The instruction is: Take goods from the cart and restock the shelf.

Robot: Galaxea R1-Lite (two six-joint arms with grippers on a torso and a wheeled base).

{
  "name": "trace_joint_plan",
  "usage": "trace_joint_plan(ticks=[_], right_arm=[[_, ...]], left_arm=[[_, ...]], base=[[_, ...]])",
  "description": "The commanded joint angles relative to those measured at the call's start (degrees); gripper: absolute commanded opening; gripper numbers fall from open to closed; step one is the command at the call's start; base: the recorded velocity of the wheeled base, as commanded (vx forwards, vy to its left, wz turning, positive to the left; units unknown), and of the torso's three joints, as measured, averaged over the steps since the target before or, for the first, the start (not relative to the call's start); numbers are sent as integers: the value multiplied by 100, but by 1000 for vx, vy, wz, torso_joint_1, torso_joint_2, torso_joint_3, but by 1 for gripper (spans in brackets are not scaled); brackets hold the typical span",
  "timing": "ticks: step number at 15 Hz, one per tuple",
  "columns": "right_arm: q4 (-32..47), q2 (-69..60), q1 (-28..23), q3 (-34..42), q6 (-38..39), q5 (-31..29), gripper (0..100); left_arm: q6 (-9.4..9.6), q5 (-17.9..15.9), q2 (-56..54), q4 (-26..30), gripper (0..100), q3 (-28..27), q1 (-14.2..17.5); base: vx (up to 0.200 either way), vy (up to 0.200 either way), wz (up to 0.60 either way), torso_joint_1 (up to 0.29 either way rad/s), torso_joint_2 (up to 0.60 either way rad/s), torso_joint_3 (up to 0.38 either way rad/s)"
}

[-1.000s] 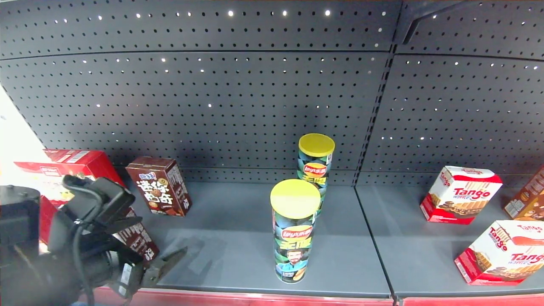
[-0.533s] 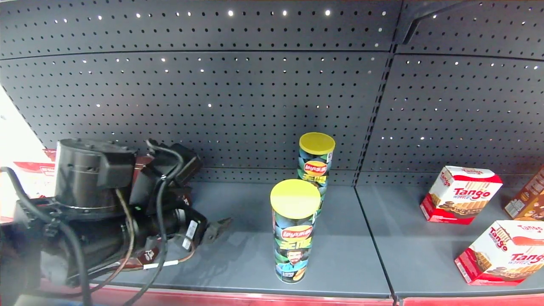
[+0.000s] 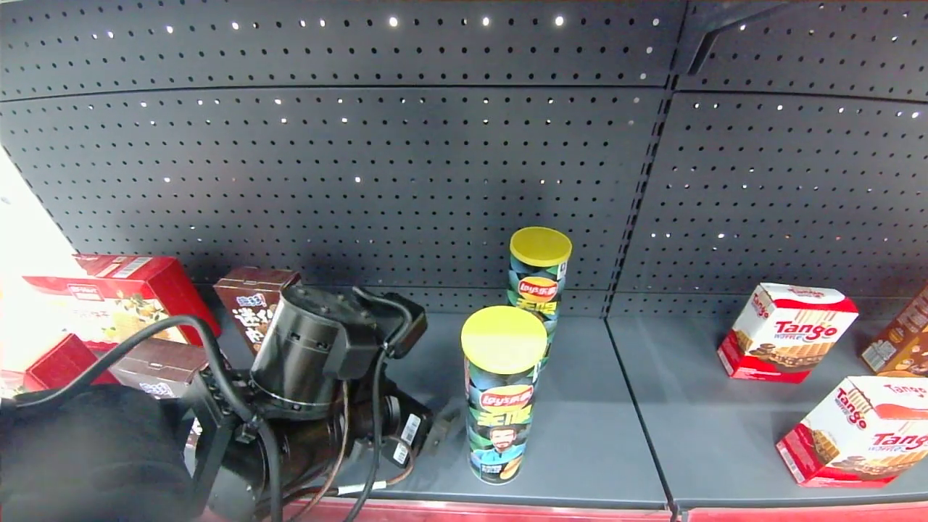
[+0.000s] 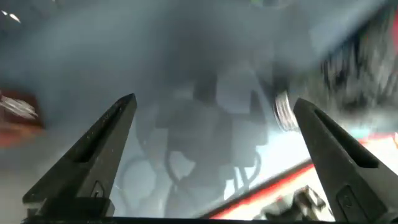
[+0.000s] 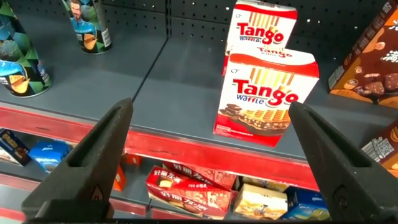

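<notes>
Far L on the shelf (image 3: 406,348) sit red boxes (image 3: 123,290), at the end by the bright gap. Next come brown boxes (image 3: 250,304): one stands at the back, and one is lower and partly hid by the arm.

The L arm lies low over the shelf front. The L claw (image 3: 438,433) is down nr the shelf floor and points R at the front can (image 3: 502,391). Its tip is just beside the can's lower half, on the can's L side. Can't tell if they touch. In the wrist view the L claw (image 4: 214,106) is open wide, w/ nothing in it.

The front can stands up straight nr the shelf's front edge, yellow lid on. The back can (image 3: 539,279) stands just behind it, a bit to the R, close to the back wall. It has a yellow lid too.

In the next bay to the R, the far wafer box (image 3: 786,330) is at the back and the near wafer box (image 3: 855,428) is at the front. Both are red & white. A dark box (image 3: 902,341) sits at the far R edge.

The R claw (image 5: 210,104) is open wide and holds nothing. It hangs out in front of the shelf's red edge. Both wafer boxes are ahead of it, well apart from its fingers. The cans are off to its L. Under the shelf are more snack packs (image 5: 186,186).
</notes>
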Motion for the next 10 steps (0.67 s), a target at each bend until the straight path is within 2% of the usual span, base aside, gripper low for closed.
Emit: trace_joint_plan(ticks=[1, 4, 6, 7, 8, 9, 10], right_arm=[[-1, 36, -4, 13, -1, 3, 100], [-1, 19, -4, 48, -1, 3, 100], [8, -8, -4, 66, -1, 3, 100], [-1, -16, 5, 66, -1, 3, 100], [-1, -16, 5, 66, -1, 3, 100], [-1, -16, -4, 66, -1, 3, 100], [-1, -16, -4, 75, -1, 3, 100]], left_arm=[[-16, 19, 30, -28, 100, 305, -116], [-16, 124, 30, -45, 100, 410, -125], [-96, 370, 30, -37, 100, 428, -116], [-280, 519, 39, -45, 100, 419, -116], [-298, 537, 39, -54, 100, 419, -116], [-746, 810, 39, -54, 100, 366, -99], [-878, 871, 39, -54, 100, 331, -63]], base=[[0, 0, 0, 0, 0, 0], [0, 0, 0, 0, 0, 0], [0, 0, 0, 0, 0, 0], [0, 0, 0, 0, 0, 0], [0, 0, 0, 0, 0, 0], [0, 0, 0, 0, 0, 0], [0, 0, 0, 0, 0, 0]])
